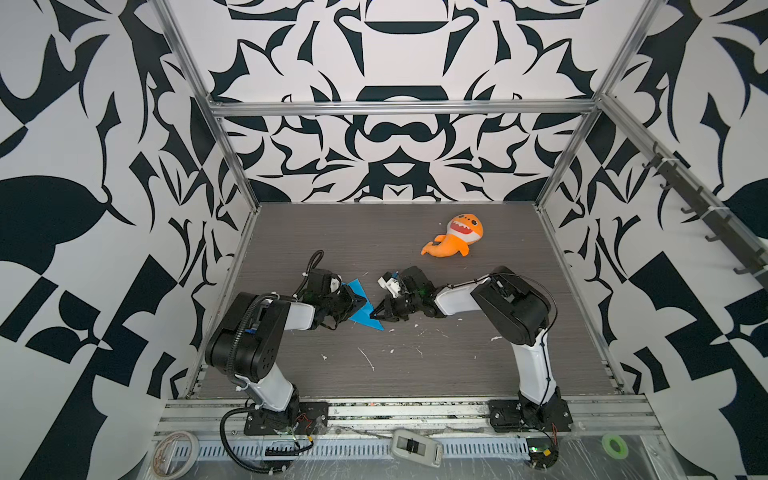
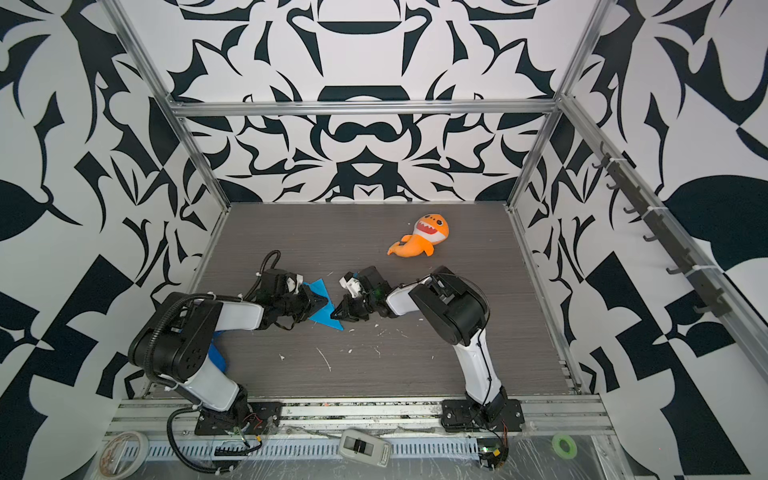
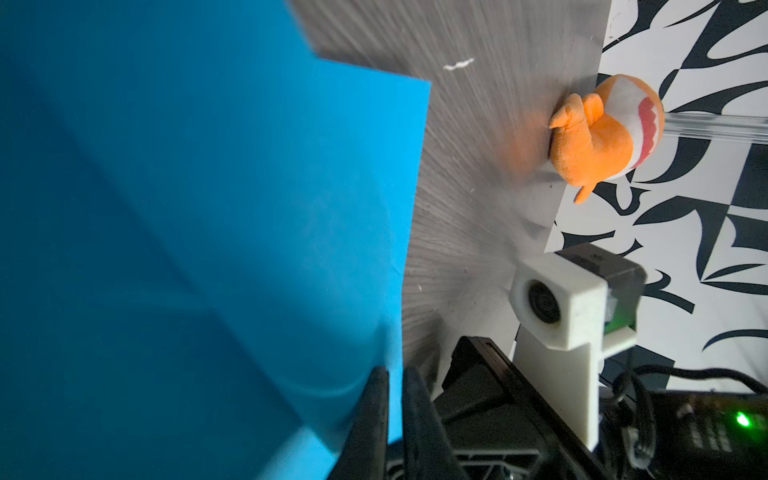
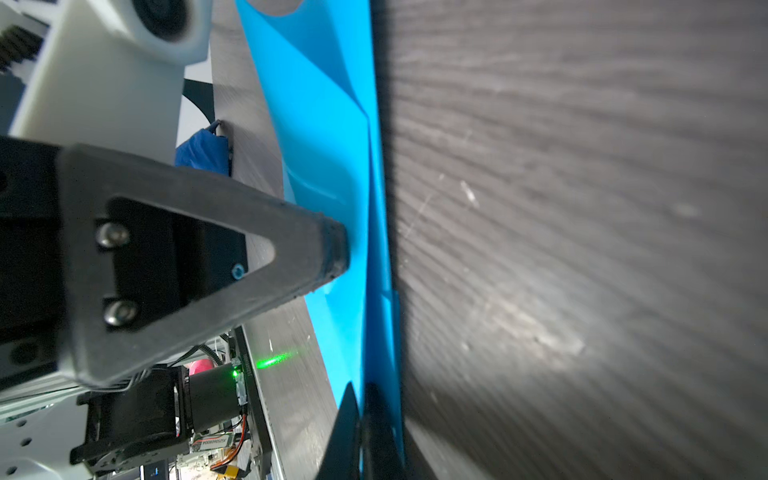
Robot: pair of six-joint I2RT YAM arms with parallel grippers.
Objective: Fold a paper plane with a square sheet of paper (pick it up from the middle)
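Clamping paper (image 1: 362,319) over scuffed grey tabletop (image 1: 374,241) are right gripper (image 1: 377,312) and, seemingly, left gripper (image 1: 358,300).

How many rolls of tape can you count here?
2: white roll, bottom left in both top views; green roll, bottom right. Others may be hidden from view.

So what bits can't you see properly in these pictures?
- Blue paper, in both top views: its middle hides under the left pincer, so the folds cannot be counted.
- Same paper, left wrist view: very close, blurred, cut off by the picture's edges.
- Dark blue thing, in a top view: mostly behind the left arm; what it is cannot be told.
- Right pincer, right wrist view: only its tips show; the edge cuts off the rest.
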